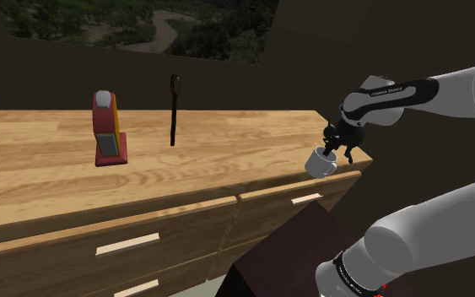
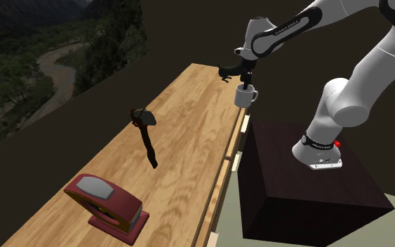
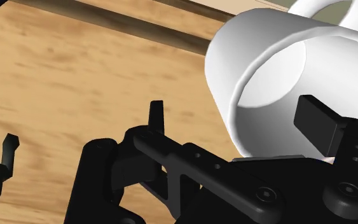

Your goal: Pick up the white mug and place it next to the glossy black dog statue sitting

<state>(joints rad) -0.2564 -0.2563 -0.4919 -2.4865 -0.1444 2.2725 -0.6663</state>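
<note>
Right by the dark box stand (image 2: 308,189), the black gripper (image 3: 234,114) hangs over the white mug (image 3: 254,44). The mug is at the corner of the wooden counter (image 1: 41,160) nearest the arm, close to the front edge, with its handle poking out past it. I can't quite make out whether its base is flat on the wood. The hand is open: one finger (image 3: 317,121) is down inside the mug's mouth and the other is outside the wall. Bare wood shows between that outer one and the mug, so I'd say nothing is gripped yet. To do this well it should close squarely on that near wall, then lift straight up before travelling, since a mug pinched by one side will want to swing. Behind the gripper, right beside the mug, stands the black figure I take for the dog statue. It looks easy to topple, so the mug should come down beside it, not against it. Only a small gap lies between the two. Beyond the figure is a red block (image 1: 107,131) with a grey face, and past the dark wall there is a view of trees (image 1: 143,25).
</note>
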